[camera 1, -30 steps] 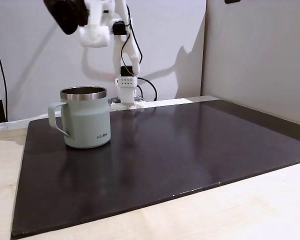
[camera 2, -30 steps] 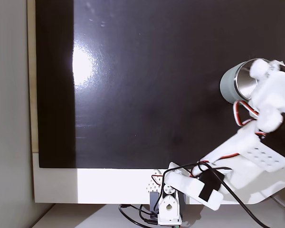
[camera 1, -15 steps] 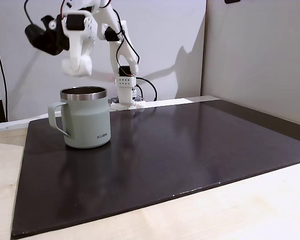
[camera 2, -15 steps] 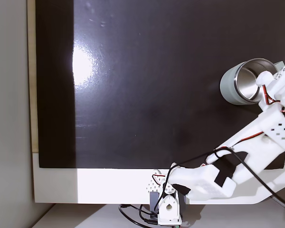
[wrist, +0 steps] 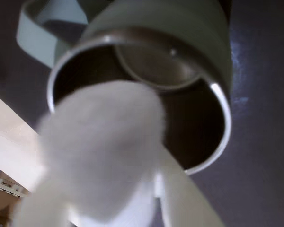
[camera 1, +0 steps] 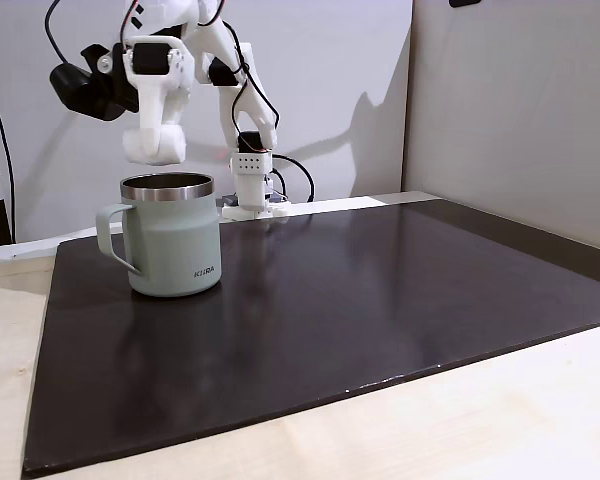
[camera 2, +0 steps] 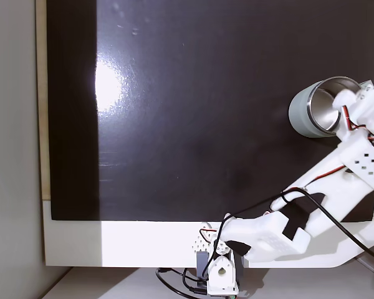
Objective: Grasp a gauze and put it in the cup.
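Half done by the look of it: gauze roll [wrist: 102,142] pinched in the gripper [camera 1: 152,146], hovering just above the steel rim of the mint-green KURA mug [camera 1: 172,240] directly below, with only lowering and release left.

Blurred gauze [wrist: 102,142] hides the cup [wrist: 199,52] rim (partly).

Blurred white gauze [wrist: 102,146] held in the claw [wrist: 109,189] above the open cup [wrist: 199,56].
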You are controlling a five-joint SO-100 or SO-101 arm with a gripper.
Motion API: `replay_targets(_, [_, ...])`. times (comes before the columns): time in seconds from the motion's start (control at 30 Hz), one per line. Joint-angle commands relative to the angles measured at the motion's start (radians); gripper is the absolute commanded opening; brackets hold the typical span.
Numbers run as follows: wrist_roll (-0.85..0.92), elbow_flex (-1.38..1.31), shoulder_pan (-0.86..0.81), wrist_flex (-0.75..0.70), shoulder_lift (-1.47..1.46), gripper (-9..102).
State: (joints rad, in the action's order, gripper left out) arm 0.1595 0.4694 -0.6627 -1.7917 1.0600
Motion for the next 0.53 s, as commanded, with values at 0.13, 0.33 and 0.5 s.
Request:
replay_targets(0.13, [0.023, -0.008, 0.011, -0.008, 0.015, 37])
replay_targets(0.33, [0.031, -0.014, 0.005, -0.008, 0.015, 37])
replay_targets(0.5, [0.031, -0.014, 0.003, -0.008, 0.015, 37])
